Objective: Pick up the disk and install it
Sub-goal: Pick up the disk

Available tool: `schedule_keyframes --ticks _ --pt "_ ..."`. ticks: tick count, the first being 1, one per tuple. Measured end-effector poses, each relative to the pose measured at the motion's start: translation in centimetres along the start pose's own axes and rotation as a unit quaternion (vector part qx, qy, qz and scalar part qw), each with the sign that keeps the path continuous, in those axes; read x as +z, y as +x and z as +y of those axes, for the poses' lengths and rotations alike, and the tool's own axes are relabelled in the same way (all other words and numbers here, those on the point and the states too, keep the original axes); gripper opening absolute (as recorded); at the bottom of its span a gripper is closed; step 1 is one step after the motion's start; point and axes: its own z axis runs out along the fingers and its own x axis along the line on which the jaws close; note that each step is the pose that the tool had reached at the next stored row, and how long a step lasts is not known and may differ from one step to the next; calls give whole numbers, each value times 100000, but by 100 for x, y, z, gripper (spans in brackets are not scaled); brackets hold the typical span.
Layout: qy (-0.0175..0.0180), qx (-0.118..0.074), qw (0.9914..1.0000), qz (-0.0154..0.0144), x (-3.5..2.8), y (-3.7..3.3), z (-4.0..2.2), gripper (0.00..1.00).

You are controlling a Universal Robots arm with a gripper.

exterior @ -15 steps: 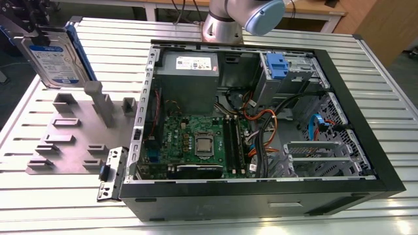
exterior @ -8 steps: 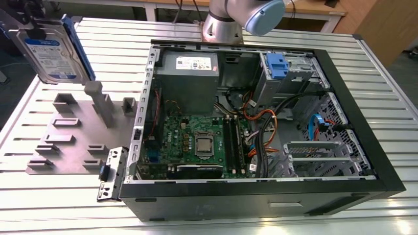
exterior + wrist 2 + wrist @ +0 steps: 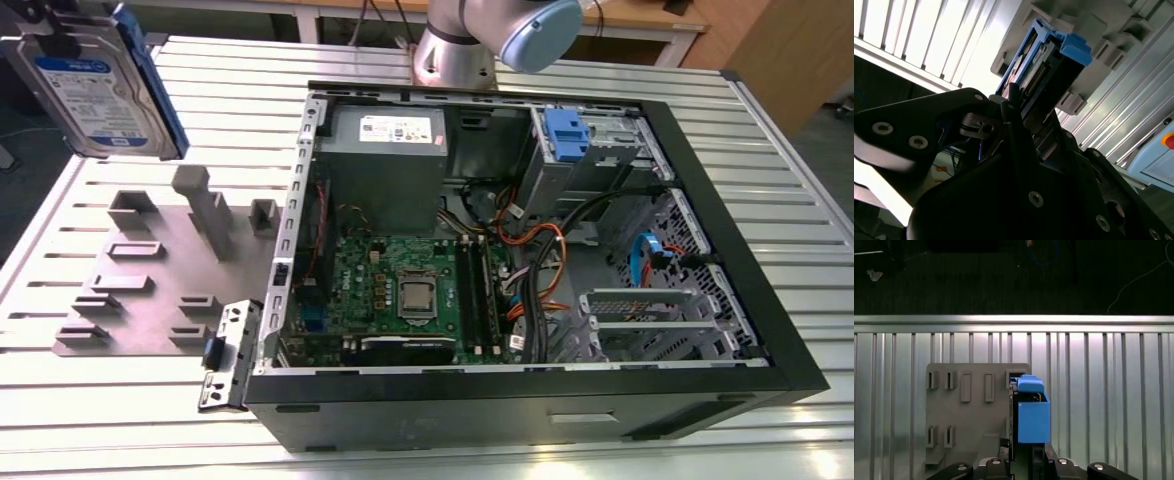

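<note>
Claw (image 3: 1024,454) is nearest me in the first wrist view, clamped on the disk (image 3: 1033,412), which stands on edge. The disk hangs clear above the counter (image 3: 1104,390), over the grey holder plate (image 3: 969,410). It's well apart from the computer case (image 3: 507,410), on the exterior view's left of it. Pick-up looks done, install not. I judge seating needs the rails square to the case's bay.

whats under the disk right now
In the first wrist view, the grey slotted plate lies below the disk, on the ribbed table. The disk covers the plate part directly beneath it.
</note>
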Motion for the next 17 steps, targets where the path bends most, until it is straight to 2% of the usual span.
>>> schedule_keyframes --ticks 2,17 --pt "5 0 100000 -4 -29 -1 1 35" --pt "-9 0 100000 2 -40 -1 1 35"
